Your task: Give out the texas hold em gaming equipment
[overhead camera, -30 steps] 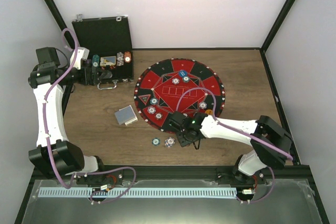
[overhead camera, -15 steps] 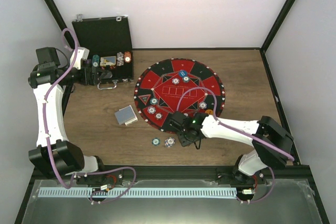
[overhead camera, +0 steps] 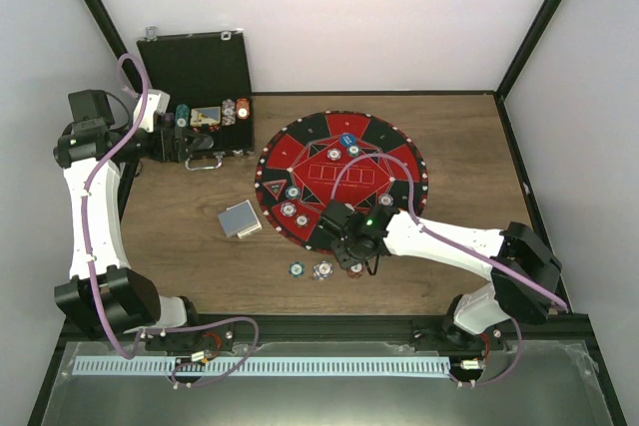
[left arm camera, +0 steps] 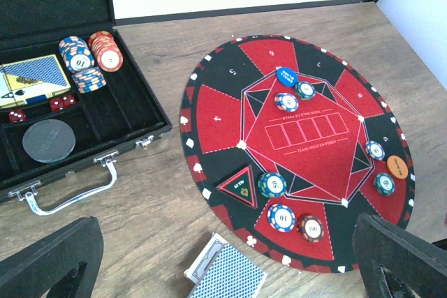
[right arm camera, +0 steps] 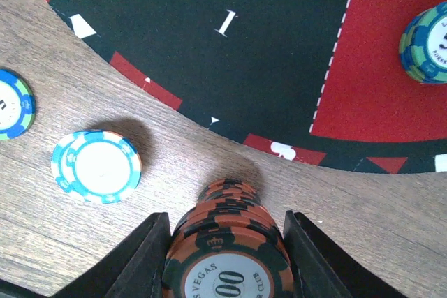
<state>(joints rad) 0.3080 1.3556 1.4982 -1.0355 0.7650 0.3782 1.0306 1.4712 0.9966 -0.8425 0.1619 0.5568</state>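
One stack [right arm camera: 227, 273] in right end effector [right arm camera: 228, 252]

On the brown wooden surface [overhead camera: 459, 137] lie a round red-and-black mat [overhead camera: 399, 162], an open black case [overhead camera: 195, 72], grey-blue cards [overhead camera: 240, 218] and two striped chips [overhead camera: 322, 269].

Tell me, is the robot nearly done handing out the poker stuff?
Maybe halfway. Done: several striped chips, a blue disc and an orange disc lie on the round red-and-black mat. In hand: the right jaws grip a brown chip stack. To do: more chips in the black case, the grey-blue card deck.
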